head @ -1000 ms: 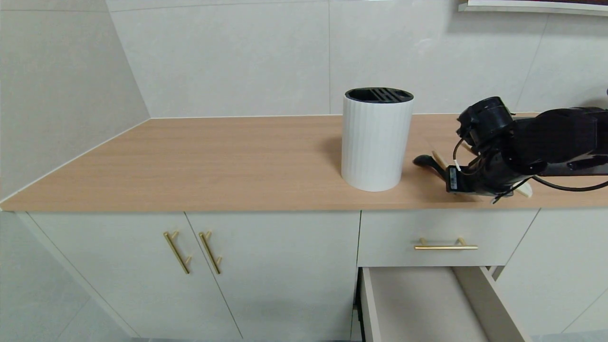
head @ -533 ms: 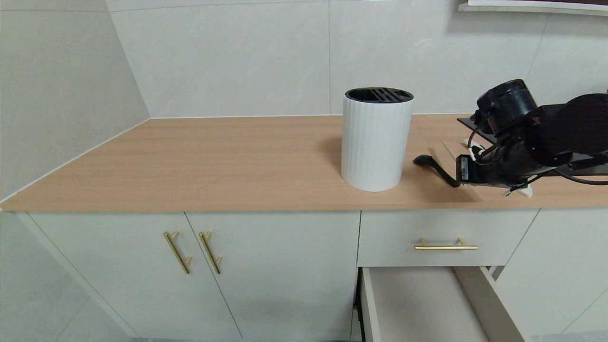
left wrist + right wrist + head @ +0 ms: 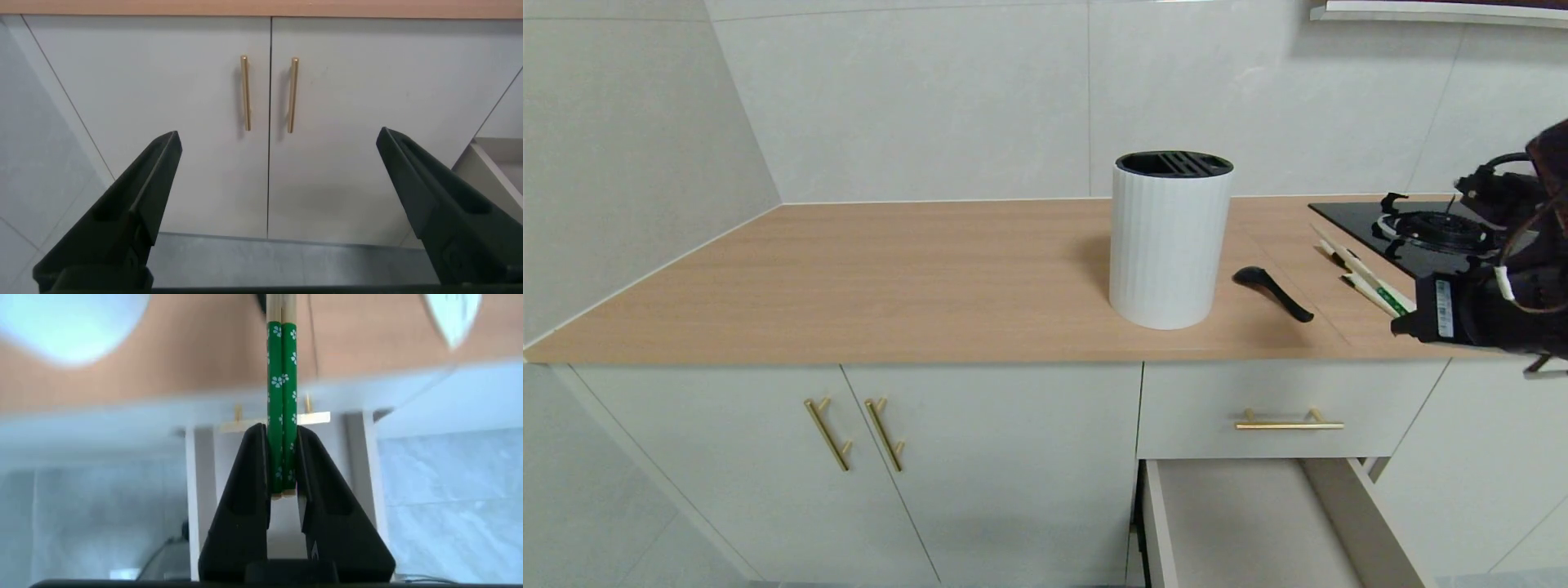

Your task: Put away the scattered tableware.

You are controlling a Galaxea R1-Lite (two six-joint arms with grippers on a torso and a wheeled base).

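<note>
A white ribbed utensil holder [image 3: 1170, 241] stands on the wooden counter [image 3: 931, 278]. Just right of it lies a black spoon [image 3: 1272, 292]. Farther right, pale chopsticks [image 3: 1364, 278] with green ends slant over the counter by its front edge. My right gripper [image 3: 1411, 320] is at their near end. In the right wrist view that gripper [image 3: 276, 461] is shut on the green paw-print ends of the chopsticks [image 3: 276, 392]. My left gripper [image 3: 278, 140] is open and empty, low down, facing the cabinet doors [image 3: 270, 163].
A black gas hob [image 3: 1421, 233] sits at the counter's far right. Below the counter, a lower drawer [image 3: 1160, 523] is pulled open under a shut drawer with a gold handle [image 3: 1289, 423]. Two cabinet doors with gold handles [image 3: 849, 433] are on the left.
My right arm has drawn back to the right, away from the holder, taking the chopsticks with it. The black spoon and the hob are now uncovered.
</note>
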